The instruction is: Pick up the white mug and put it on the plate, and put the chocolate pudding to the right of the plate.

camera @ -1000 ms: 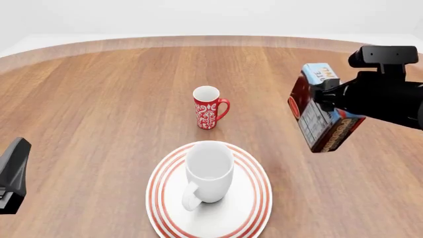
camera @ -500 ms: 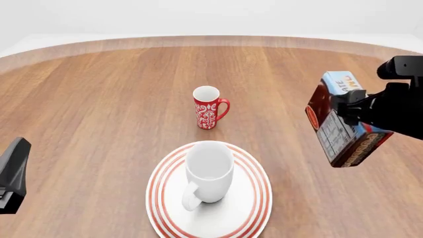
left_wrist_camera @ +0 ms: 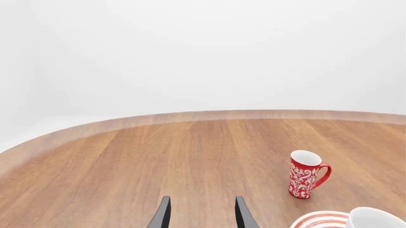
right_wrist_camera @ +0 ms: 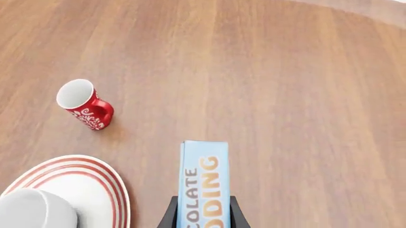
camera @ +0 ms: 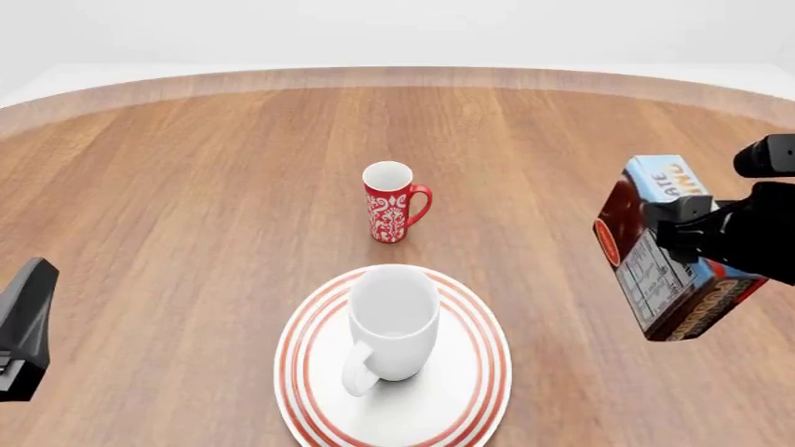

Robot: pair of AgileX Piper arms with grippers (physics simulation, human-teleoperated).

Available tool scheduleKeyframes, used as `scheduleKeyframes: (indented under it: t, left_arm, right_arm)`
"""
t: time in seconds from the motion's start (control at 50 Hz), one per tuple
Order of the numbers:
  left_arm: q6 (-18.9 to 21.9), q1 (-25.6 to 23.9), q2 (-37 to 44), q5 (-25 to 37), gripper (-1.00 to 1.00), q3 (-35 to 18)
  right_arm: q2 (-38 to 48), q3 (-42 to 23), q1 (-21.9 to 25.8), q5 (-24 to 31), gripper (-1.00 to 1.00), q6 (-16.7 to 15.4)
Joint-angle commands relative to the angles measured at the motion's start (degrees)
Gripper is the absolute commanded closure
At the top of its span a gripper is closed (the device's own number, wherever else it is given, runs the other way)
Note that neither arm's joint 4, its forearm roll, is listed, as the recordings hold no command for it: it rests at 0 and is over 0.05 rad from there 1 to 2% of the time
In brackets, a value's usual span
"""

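Note:
The white mug [camera: 393, 321] stands upright on the plate [camera: 487, 372], handle toward the near left. Out to the right of the plate, my right gripper [camera: 680, 222] is shut on the chocolate pudding [camera: 665, 256] and holds it tilted above the table. In the right wrist view the fingers [right_wrist_camera: 170, 216] clamp both sides of the chocolate pudding [right_wrist_camera: 204, 183], with the plate [right_wrist_camera: 101, 183] and white mug [right_wrist_camera: 35, 211] off to one side. My left gripper [camera: 25, 326] rests at the left edge. In the left wrist view the left gripper [left_wrist_camera: 201, 218] is open with nothing between its fingers.
A slim red mug [camera: 395, 202] with a white pattern stands behind the plate, also seen as the red mug [left_wrist_camera: 305, 174] and red mug [right_wrist_camera: 85, 104] in the wrist views. Bare wood table [camera: 186, 186] surrounds everything, its curved far edge at the back.
My right gripper has carried the chocolate pudding rightward and lower, nearer the front. The left arm, both mugs and the plate have not moved.

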Motion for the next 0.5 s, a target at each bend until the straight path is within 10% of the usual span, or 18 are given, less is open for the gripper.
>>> scheduleKeyframes:
  t: [0.02,0.5]
  left_arm:
    - [0.05,0.03,0.17,-0.15,-1.0,0.0]
    - [0.13,0.02,0.26,-0.22,-1.0,0.0]
  right_arm:
    - [-1.13,2.6,-0.44,-0.32,1.0,0.66]
    - [-3.36,10.05,-0.17,-1.21,1.0,-0.29]
